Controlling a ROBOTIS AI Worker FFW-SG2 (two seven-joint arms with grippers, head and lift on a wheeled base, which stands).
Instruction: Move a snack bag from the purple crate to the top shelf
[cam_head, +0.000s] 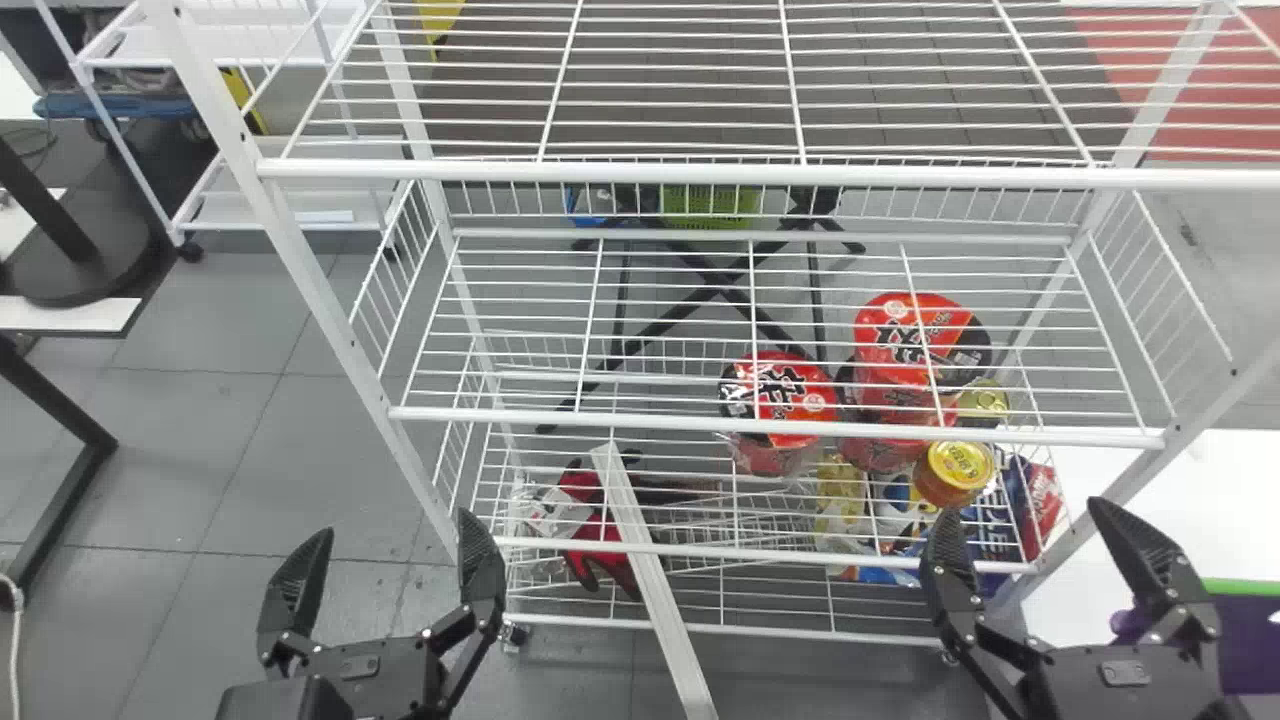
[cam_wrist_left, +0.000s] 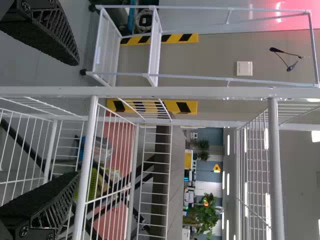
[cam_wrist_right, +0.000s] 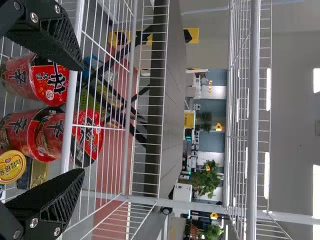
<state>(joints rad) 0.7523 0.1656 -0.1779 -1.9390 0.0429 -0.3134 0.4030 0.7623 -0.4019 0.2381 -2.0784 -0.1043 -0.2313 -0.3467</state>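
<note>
- Left gripper (cam_head: 398, 524), lower left: fingers spread wide.
- Right gripper (cam_head: 1020, 510), lower right: fingers wide apart too.
- Purple crate (cam_head: 1248, 640), lower right edge, partly cut off; whether the snack bag lies inside, I cannot tell.
- Top shelf (cam_head: 700, 175): across the upper part.
- Red tubs (cam_head: 915, 335): right of centre.

In the head view, the wire rack (cam_head: 620, 172) is white. Noodle cups (cam_head: 905, 345) at 3 o'clock are red and black. The purple crate (cam_head: 1250, 650) at 4 o'clock has a green rim.
</note>
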